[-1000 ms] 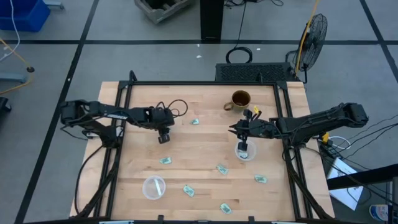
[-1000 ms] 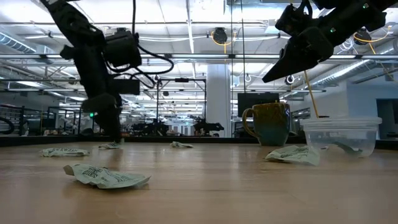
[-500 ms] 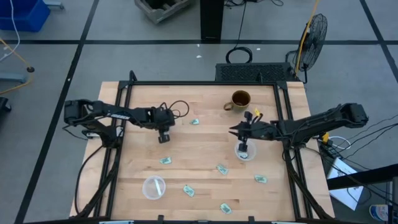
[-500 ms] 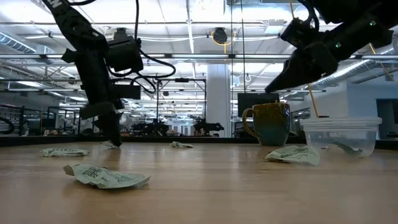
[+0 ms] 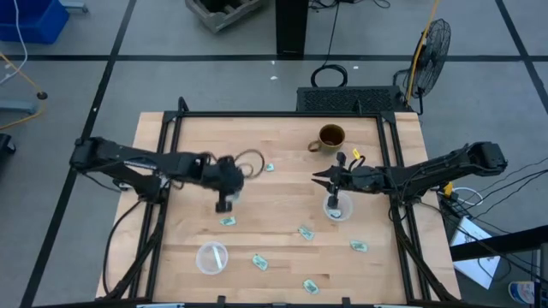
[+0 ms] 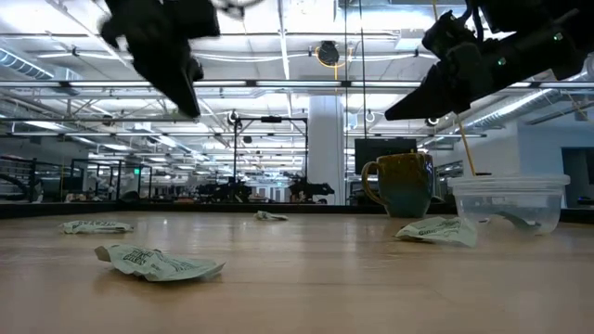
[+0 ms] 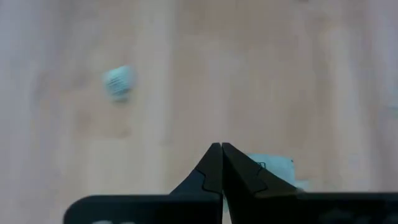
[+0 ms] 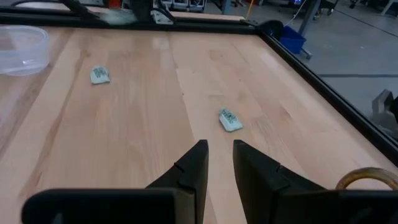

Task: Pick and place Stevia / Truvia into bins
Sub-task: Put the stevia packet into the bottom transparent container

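Note:
My left gripper [image 5: 225, 204] hangs above the table's middle left, high in the low view [image 6: 188, 97], shut on a pale green Stevia packet [image 7: 273, 168]. Several more packets lie flat on the wood [image 5: 269, 168] [image 5: 228, 221] [image 5: 305, 232] [image 5: 358, 246] [image 5: 259, 261] [image 5: 311, 287]. One clear cup [image 5: 211, 257] stands near the near edge. The other cup [image 5: 337, 208] stands right of centre, with a packet inside [image 6: 520, 219]. My right gripper [image 5: 318, 178] hovers beside that cup, above the table [image 6: 394, 113], its fingers parted [image 8: 219, 149] around nothing. My left gripper pinches the Stevia packet between its two shut fingers [image 7: 239, 174], coming from above and pointing down. The packet's free part [image 7: 277, 167] sticks out past one finger. It is lifted clear of the table; which edge the fingers hold is hidden by the fingers.
A brown mug [image 5: 330, 137] with a handle stands toward the far edge, beyond the right cup, also in the low view [image 6: 401, 184]. A black frame [image 5: 274, 114] runs around the table. Bare wood lies between the two arms.
My left gripper has risen from the table and moved toward the near edge, taking with it the packet it stood on; that packet no longer lies on the wood in the low view. My right gripper has stayed near its cup.

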Motion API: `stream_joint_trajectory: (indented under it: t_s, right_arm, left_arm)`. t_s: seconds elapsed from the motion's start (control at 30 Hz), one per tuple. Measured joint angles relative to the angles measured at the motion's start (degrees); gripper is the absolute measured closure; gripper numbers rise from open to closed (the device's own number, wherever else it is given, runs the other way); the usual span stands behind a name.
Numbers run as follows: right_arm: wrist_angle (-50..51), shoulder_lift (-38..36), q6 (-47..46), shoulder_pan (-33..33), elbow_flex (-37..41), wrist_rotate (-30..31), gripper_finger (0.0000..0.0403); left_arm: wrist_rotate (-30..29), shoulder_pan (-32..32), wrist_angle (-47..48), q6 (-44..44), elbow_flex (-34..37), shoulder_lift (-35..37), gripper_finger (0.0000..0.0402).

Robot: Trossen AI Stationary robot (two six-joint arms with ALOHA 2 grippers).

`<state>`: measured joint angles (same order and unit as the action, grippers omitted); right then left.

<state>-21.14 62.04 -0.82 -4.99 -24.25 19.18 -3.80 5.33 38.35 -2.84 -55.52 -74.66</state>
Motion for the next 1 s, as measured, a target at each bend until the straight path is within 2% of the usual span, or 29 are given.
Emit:
stream_joint_trajectory:
  t_s: [0.1,0.2,0.37,0.5,0.63,0.8,1.0]
  right_arm:
    - [0.09,0.0,0.0,0.02,0.0,0.0,0.0332]
    - [0.34,0.0,0.01,0.02,0.0,0.0,0.0332]
    - [-0.05,0.0,0.36,0.02,0.0,-0.02,0.0332]
    - [-0.49,0.0,2.09,0.02,0.0,-0.02,0.0332]
    - [-0.83,0.0,4.43,0.02,0.0,-0.04,0.0332]
    - [-2.37,0.0,9.57,0.04,0.0,0.01,0.0332]
    - [-7.94,0.0,17.91,0.09,0.0,0.04,0.0332]
  left_arm:
    - [5.1,6.26,4.12,-3.92,-1.67,-0.04,0.0397]
    - [11.29,12.22,3.73,-4.41,-1.39,-0.12,0.0399]
    - [13.15,19.68,3.89,-5.66,-0.04,-0.2,0.0397]
    - [16.37,22.33,2.34,-8.32,2.02,-1.01,0.0399]
    - [15.9,23.41,-4.29,-12.61,5.48,-2.27,0.0395]
    - [18.53,23.87,-10.94,-17.8,9.69,-4.38,0.0397]
    - [15.74,25.35,-12.16,-20.64,10.35,-6.4,0.0398]
